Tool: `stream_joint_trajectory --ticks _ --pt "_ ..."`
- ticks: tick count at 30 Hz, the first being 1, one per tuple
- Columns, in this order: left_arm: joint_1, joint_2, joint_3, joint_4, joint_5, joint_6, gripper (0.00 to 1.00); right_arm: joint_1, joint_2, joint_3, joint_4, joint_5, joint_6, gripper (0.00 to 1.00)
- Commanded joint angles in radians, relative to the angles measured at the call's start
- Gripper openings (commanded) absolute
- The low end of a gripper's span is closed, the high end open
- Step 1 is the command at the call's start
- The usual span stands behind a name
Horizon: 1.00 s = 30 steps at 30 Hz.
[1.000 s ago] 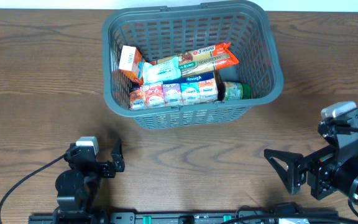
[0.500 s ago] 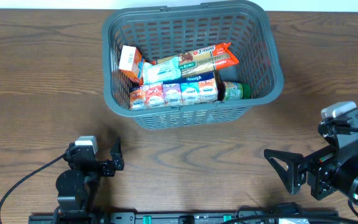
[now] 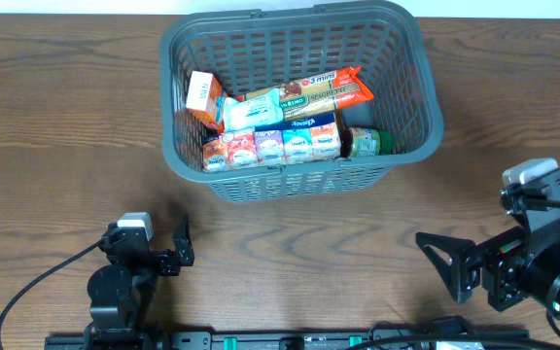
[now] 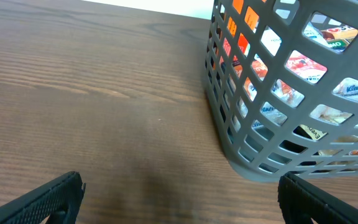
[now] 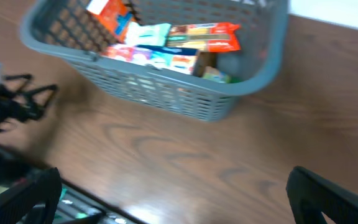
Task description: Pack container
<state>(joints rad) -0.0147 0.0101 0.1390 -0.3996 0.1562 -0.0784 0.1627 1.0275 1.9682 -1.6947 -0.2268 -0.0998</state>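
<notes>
The dark grey container (image 3: pixel 411 73) stands at the back middle of the table. Inside lie an orange box (image 3: pixel 202 95), a row of small cartons (image 3: pixel 270 146), a long orange packet (image 3: pixel 324 89) and a green jar (image 3: pixel 366 142). It also shows in the left wrist view (image 4: pixel 229 134) and the right wrist view (image 5: pixel 263 59). My left gripper (image 3: pixel 181 245) is open and empty near the front left. My right gripper (image 3: pixel 443 264) is open and empty at the front right. Both are well in front of the container.
Bare wooden table (image 3: pixel 56 146) lies on both sides of the container and in front of it. The arms' base rail (image 3: pixel 280 340) runs along the front edge. A black cable (image 3: pixel 27 292) loops at the front left.
The right gripper has shifted very slightly to the right. The left arm and the container's contents have not moved.
</notes>
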Motion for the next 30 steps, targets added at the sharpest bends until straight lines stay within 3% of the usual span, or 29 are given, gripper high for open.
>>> stream_joint_trajectory --ticks 1,5,9,13,16,25,30 --pt "0.005 -0.005 -0.021 0.002 -0.011 -0.002 0.98 0.011 0.005 0.005 -0.003 0.113 -0.081 0.99" --pt "0.005 -0.005 -0.021 0.002 -0.011 -0.002 0.98 0.011 0.002 0.003 -0.003 0.1 -0.06 0.99" --pt "0.005 -0.005 -0.021 0.002 -0.011 -0.002 0.99 0.011 -0.046 -0.045 -0.002 0.009 0.067 0.99" --pt "0.005 -0.005 -0.021 0.002 -0.011 -0.002 0.99 0.011 -0.09 -0.104 -0.002 0.004 0.07 0.99" --pt "0.005 -0.005 -0.021 0.002 -0.011 -0.002 0.98 0.011 -0.157 -0.212 0.09 0.028 0.021 0.99" --pt "0.005 -0.005 -0.021 0.002 -0.011 -0.002 0.99 0.011 -0.475 -0.873 0.601 0.029 -0.19 0.99" --pt "0.005 -0.005 -0.021 0.002 -0.011 -0.002 0.99 0.011 -0.676 -1.242 0.843 0.027 -0.219 0.99"
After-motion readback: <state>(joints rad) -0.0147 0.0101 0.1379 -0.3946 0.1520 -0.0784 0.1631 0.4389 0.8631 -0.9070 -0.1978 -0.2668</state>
